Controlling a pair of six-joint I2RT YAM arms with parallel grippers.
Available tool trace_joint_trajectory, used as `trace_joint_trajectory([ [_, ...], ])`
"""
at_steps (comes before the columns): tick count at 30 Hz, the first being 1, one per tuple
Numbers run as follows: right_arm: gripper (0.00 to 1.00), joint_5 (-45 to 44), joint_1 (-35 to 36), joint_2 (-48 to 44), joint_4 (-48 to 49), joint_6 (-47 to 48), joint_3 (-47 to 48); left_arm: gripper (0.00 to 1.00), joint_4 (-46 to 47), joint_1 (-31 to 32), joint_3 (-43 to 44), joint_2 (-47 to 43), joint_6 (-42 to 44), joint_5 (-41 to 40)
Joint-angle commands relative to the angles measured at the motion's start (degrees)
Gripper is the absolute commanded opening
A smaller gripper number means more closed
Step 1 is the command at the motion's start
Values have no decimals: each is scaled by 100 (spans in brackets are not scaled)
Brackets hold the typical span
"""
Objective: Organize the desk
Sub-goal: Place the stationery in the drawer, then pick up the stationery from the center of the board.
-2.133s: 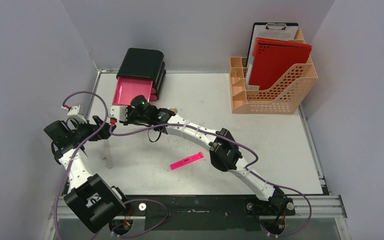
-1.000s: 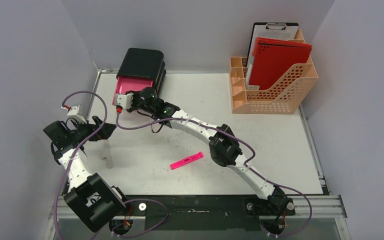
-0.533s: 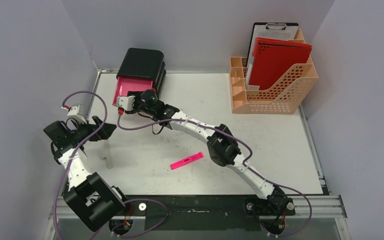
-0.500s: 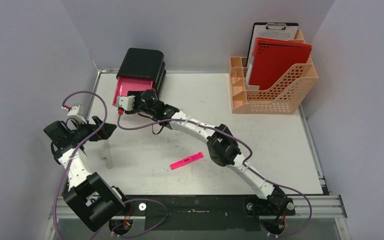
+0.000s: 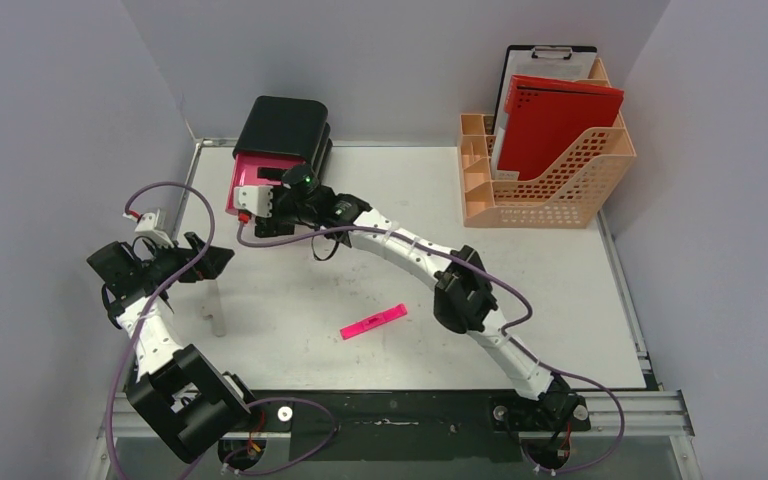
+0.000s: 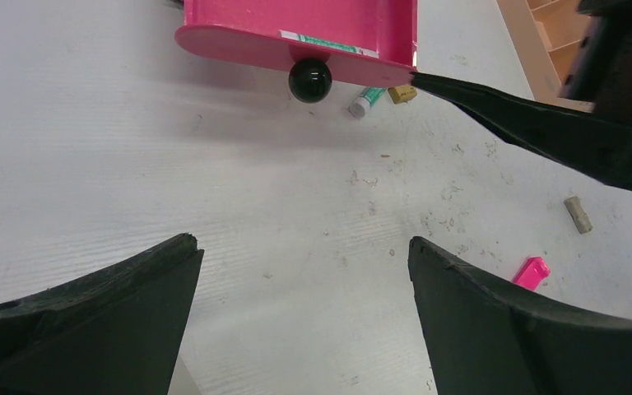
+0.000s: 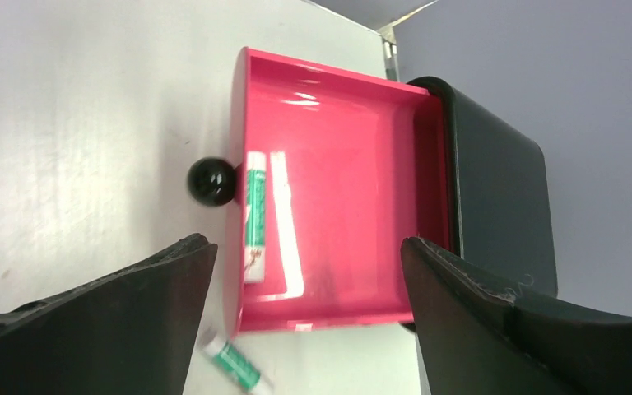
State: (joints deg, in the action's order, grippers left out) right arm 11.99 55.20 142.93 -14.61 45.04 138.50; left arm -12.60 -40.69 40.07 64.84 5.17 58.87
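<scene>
The white desk (image 5: 560,300) carries a black drawer box (image 5: 285,130) with its pink drawer (image 5: 256,172) pulled out. In the right wrist view a green-and-white tube (image 7: 253,216) lies inside the drawer (image 7: 337,206) against its front wall. A second tube (image 7: 234,362) lies on the desk beside the drawer. My right gripper (image 5: 265,205) (image 7: 306,243) hovers at the drawer's front, open and holding nothing. My left gripper (image 5: 210,262) (image 6: 302,241) stands open above bare desk at the left. A pink highlighter (image 5: 373,321) lies mid-desk.
An orange file rack (image 5: 545,160) with red folders and a clipboard stands at the back right. Next to the loose tube (image 6: 366,99) lies a small tan piece (image 6: 401,93), and a cork-like piece (image 6: 578,214) lies near the highlighter (image 6: 532,271). The drawer's black knob (image 6: 309,79) faces front.
The right wrist moved from in front of the drawer to its front edge, then rose slightly and turned. The left arm has stayed still.
</scene>
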Motion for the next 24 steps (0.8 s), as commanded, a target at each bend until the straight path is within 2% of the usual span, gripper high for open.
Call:
trace_joint_trajectory([
  [1,88,488,-1,-1308,-1041,-36,-518,96,275,-52,-8,-22,52,225],
  [6,91,988,-295,-1972,-1503,-43,-1535,96,275,-54,-17,-65,54,239],
  [10,89,1550,-753,-2128,-1529,-163,-2023,96,275,-55,-26,-115,54,244],
  [17,86,2646,-1503,-1521,-1575,-146,-1808,96,250,-75,-26,-137,59,238],
  [24,85,2963,-1824,-775,-1271,-64,-1493,96,249,-127,-27,-97,63,263],
])
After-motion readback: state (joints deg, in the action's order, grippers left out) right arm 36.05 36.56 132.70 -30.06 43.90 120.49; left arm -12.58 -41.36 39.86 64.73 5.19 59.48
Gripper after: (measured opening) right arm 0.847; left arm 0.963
